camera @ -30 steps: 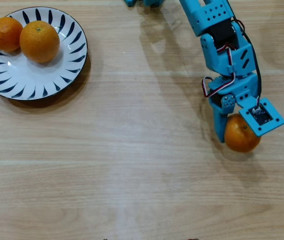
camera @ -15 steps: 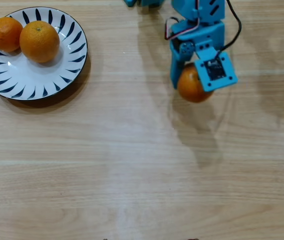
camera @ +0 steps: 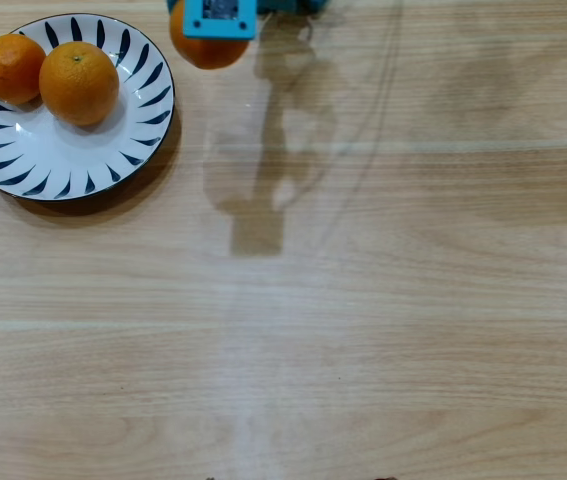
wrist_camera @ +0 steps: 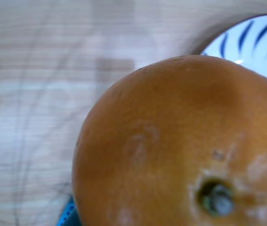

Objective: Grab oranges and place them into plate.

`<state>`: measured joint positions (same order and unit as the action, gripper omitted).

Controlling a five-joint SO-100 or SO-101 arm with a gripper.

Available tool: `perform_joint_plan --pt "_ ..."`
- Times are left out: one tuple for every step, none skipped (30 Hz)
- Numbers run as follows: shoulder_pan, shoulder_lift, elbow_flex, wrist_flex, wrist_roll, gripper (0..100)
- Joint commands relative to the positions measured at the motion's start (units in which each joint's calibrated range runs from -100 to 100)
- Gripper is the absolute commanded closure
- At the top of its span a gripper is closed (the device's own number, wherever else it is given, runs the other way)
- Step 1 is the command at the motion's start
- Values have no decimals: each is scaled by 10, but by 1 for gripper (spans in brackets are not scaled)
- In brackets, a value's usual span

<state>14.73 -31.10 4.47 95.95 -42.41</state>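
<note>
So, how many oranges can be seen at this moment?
3. Two oranges lie side by side on the plate; the third orange is carried above the table, right of the plate.

Overhead view basically loses the arm: just a blue block of the gripper (camera: 213,22) pokes in at the top edge, sitting over the carried orange (camera: 206,50) so only its lower half shows, and the fingers are covered, so no telling how they sit on it. The plate (camera: 23,150) gets clipped a bit by the left edge. In the wrist view that same orange (wrist_camera: 171,150) is so close it's cut off right and bottom, blocks most of the plate (wrist_camera: 260,37), leaves one blue sliver of gripper (wrist_camera: 67,216) showing, and the table behind is blurry.
</note>
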Motion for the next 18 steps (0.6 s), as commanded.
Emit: perform_joint_plan --pt "75 -32 -12 1 57 82" --pt "92 -32 -12 0 67 82" --pt "107 -32 -11 -4 76 82" --pt "118 -31 -6 -17 86 82" --pt "124 -30 -3 -36 96 82" --pt "128 -30 4 -59 107 82" --pt "128 -24 13 -88 117 82" --pt "128 -15 25 -119 127 82" --pt "128 -3 36 -150 134 82" --pt "127 12 47 -179 140 82" --pt "127 27 60 -206 144 82" --pt "127 44 72 -230 147 82" --pt "127 62 81 -254 148 82" --pt "127 81 89 -278 148 82" --pt "128 101 93 -299 148 82" --pt "129 119 96 -317 149 82" --pt "132 139 97 -335 149 82" --pt "133 159 97 -351 149 82"
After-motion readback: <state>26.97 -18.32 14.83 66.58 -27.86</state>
